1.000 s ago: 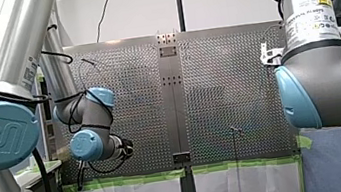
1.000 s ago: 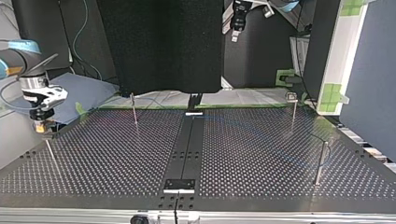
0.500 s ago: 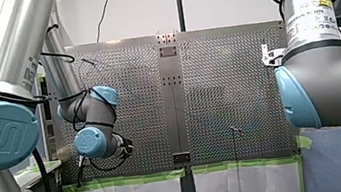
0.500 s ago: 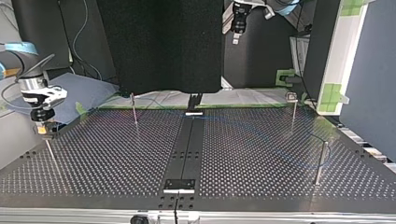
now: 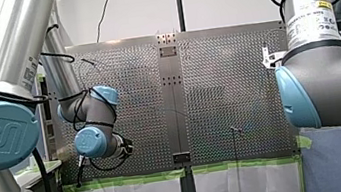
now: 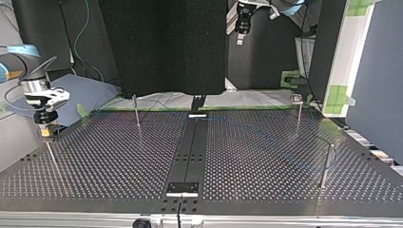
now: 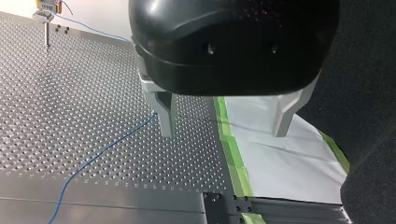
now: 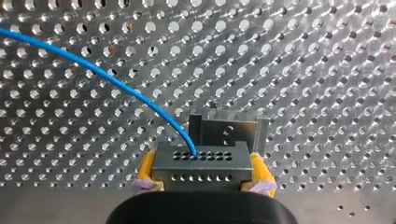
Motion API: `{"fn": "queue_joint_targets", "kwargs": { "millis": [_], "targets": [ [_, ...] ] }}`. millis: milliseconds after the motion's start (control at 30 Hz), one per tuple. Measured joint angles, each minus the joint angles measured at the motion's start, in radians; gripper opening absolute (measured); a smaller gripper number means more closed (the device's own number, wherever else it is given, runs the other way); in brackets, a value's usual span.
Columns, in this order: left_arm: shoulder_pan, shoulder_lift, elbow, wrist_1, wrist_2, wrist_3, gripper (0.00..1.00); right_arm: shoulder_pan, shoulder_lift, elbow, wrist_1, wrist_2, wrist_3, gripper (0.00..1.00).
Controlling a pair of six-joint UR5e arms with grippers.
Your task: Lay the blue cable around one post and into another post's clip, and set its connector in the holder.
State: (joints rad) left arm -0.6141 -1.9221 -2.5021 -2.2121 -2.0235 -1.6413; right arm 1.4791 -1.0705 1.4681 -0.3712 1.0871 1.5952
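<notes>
Since a second earlier, my left arm (image 5: 91, 140) had shifted a little toward the front view's middle, and my right gripper (image 6: 46, 132) had edged slightly inward from the top view's left. Over the last half second almost nothing moved.

In the right wrist view, my right gripper (image 8: 201, 179) was clamped on the connector (image 8: 201, 165), a grey block with rows of small holes, its yellow pads (image 8: 145, 170) pressed on either side. The cable (image 8: 93, 70) left the connector's upper face and curved away over the table (image 8: 327, 70). The holder (image 8: 229, 130), a grey bracket, stood just ahead of the connector; whether the two touched could not be told. In the top view this gripper hung at the tip of a thin post (image 6: 52, 159) near the table's left edge.

My left gripper (image 7: 223, 133) hovered above the table with its metal fingers (image 7: 166, 114) spread wide and nothing between them. The cable (image 7: 107, 147) lay on the table, passing just beside one finger and running off toward the far post (image 7: 46, 35). In the top view, my left gripper (image 6: 241, 31) hung high, well apart from the posts.
</notes>
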Motion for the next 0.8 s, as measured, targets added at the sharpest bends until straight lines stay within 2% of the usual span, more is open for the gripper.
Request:
{"fn": "queue_joint_targets", "kwargs": {
  "millis": [200, 600, 800],
  "targets": [
    [0.000, 0.000, 0.000, 0.000, 0.000, 0.000, 1.00, 0.003, 0.002, -0.002, -0.020, -0.015, 0.021, 0.00],
    [0.000, 0.000, 0.001, 0.000, 0.000, 0.000, 1.00, 0.007, 0.005, -0.007, -0.033, -0.016, 0.043, 0.00],
    [0.000, 0.000, 0.001, 0.000, 0.000, 0.000, 1.00, 0.009, 0.008, -0.007, -0.045, -0.014, 0.064, 0.00]
  ]
}}
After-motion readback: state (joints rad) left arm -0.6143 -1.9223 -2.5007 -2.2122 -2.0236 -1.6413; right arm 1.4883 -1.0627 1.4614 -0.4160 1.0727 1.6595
